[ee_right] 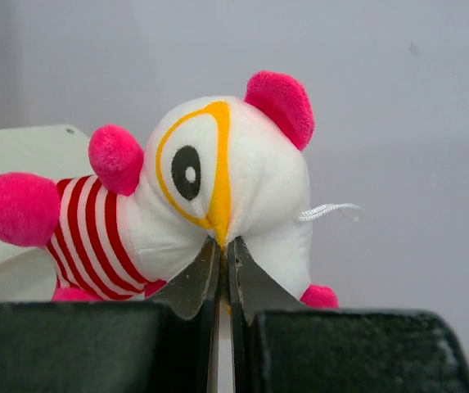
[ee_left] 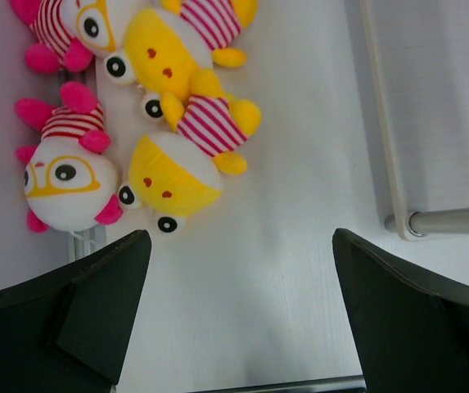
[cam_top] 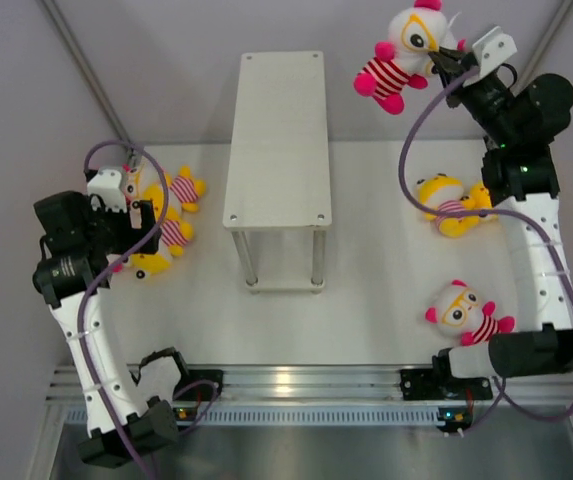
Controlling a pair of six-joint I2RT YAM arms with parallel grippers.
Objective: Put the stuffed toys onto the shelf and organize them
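Observation:
My right gripper is shut on the orange eye frame of a white-headed stuffed toy with pink limbs and holds it in the air, right of the far end of the white shelf. In the right wrist view the toy hangs sideways from the fingertips, with the shelf top behind it. My left gripper is open above the table beside a pile of yellow and white toys. The left wrist view shows two yellow toys and two white ones ahead of the open jaws.
A yellow toy lies on the table right of the shelf, under my right arm. A white-headed toy lies near the front right. A shelf leg shows at the right of the left wrist view. Grey walls close the back.

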